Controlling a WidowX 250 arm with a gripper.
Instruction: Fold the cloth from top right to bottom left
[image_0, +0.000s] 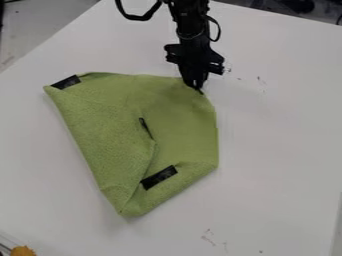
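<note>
The green cloth (180, 110) lies partly folded on the white worktop (280, 150), dark patches showing on it. The black gripper (197, 88) points down at its upper right edge; I can't tell how far open it is, or whether it has hold of the cloth.

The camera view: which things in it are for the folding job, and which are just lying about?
For the job:
- green cloth, partly folded
- black claw, at the cloth's top edge

Just lying about:
- orange thing, bottom-left corner
</note>
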